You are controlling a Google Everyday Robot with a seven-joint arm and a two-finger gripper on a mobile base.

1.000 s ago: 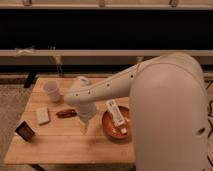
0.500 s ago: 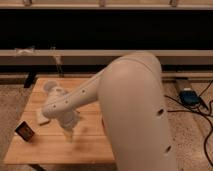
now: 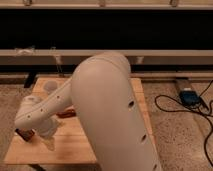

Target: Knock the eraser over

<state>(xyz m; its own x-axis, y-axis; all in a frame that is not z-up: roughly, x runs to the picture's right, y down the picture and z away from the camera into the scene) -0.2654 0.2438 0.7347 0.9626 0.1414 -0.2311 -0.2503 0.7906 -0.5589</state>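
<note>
Jaws of the gripper [image 3: 49, 144] hang just beside the partly hidden eraser [image 3: 23, 134].

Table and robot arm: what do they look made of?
Table: pale wood, going by its tan top. Arm: smooth white shell, probably plastic, with a soft sheen. Its gripper hangs low over the table's left end as seen, near the eraser.

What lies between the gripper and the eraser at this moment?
Nothing that shows in the camera view: the gripper is low over the table, and the eraser peeks out just beside it, partly hidden by the arm.
</note>
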